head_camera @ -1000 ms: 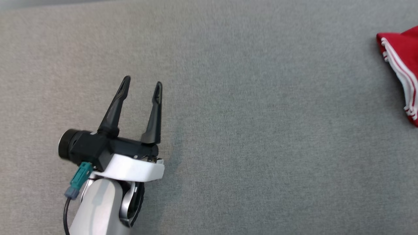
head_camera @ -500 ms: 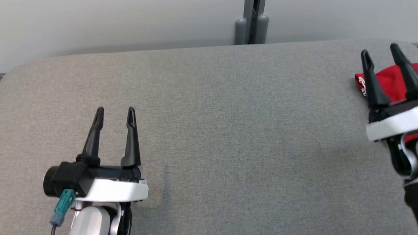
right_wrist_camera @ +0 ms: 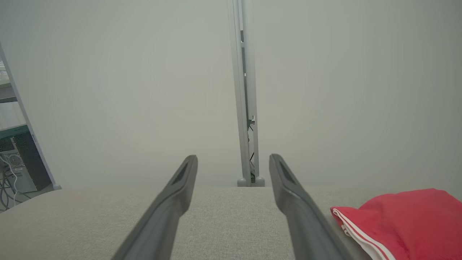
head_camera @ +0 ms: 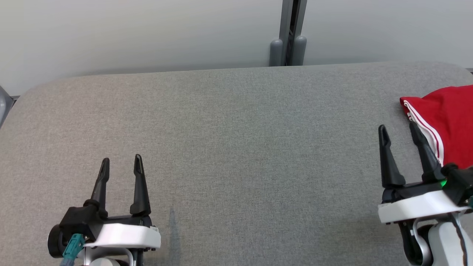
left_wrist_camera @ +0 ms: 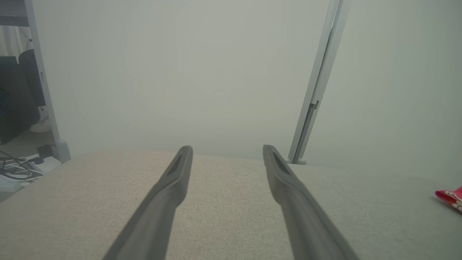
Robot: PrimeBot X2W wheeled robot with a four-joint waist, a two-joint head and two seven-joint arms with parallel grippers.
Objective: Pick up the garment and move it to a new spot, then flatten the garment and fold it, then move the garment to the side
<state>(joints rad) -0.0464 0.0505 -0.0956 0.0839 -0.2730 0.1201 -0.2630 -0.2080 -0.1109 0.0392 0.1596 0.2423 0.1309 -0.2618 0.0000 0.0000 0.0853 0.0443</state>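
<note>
From the head camera, the grey table (head_camera: 236, 155) runs wide. The red garment (head_camera: 447, 118) with white striping lies bunched at its far right, cut off by the picture's edge, so I cannot tell how much of it hangs near or over the table's rim. The right pincer (head_camera: 398, 126) is spread and holds nothing, and its right-hand finger stands just beside the garment's striped hem. The left pincer (head_camera: 121, 159) is also spread and holding nothing. It sits at the near left, well apart from the cloth.

In the left wrist view, the left pincer (left_wrist_camera: 227, 148) points at the far wall past a post (left_wrist_camera: 314, 94). Only a sliver of garment (left_wrist_camera: 450, 196) shows at the right. If both arms must lift together, this one has a long reach across, and a late arrival would leave the cloth hanging lopsided.

In the right wrist view, the right pincer (right_wrist_camera: 234, 157) aims straight ahead with the garment (right_wrist_camera: 408, 216) off to its right, not between the jaws. Closing from here would likely catch nothing. A careless sideways sweep could snag the hem and push the bundle rightward, perhaps off the table. Pinching only the top layer risks dragging the bunch open unevenly.
</note>
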